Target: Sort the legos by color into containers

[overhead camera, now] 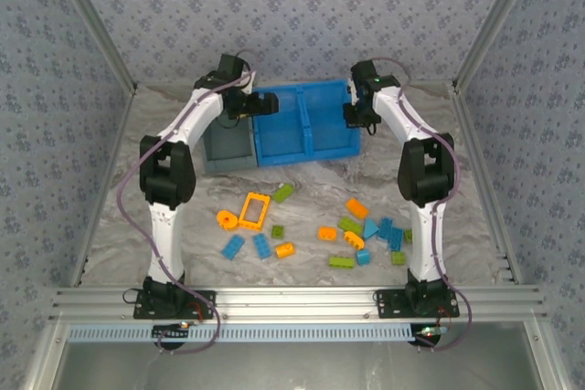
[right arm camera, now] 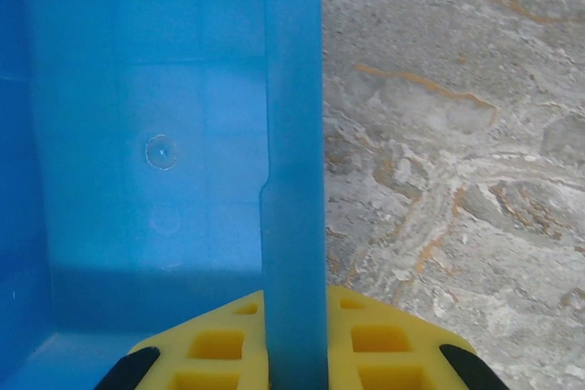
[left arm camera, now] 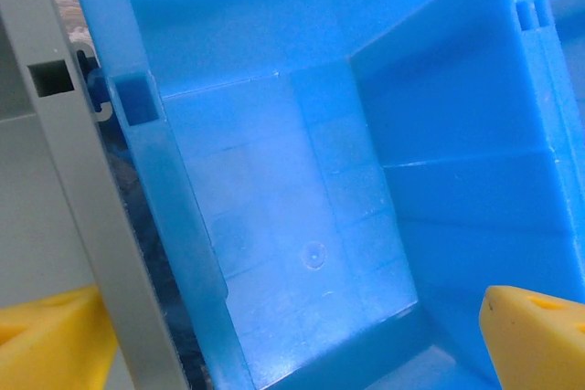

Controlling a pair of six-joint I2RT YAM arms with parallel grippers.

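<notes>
**Top external view.** You see the blue bin at the far side of the marbled surface, with the grey bin touching its left end. The left jaws hang over the seam where the two bins meet. The right jaws sit at the blue bin's right wall. From this view you cannot tell how wide either pair stands. The legos lie loose on the surface nearer the arm bases, well apart from both bins. The open orange frame is left of centre, with a green brick just beyond it. A mixed cluster of blue, green and orange bricks lies to the right.

**Left wrist view.** The left jaws stand wide and hold nothing. One yellow fingertip is on the grey bin's side of the grey wall. The other is over the blue bin's left compartment.

**Right wrist view.** The right jaws are narrow and closed on the blue bin's outer wall. A yellow pad lies against each face of that wall. The marbled surface is to the right of the wall.
</notes>
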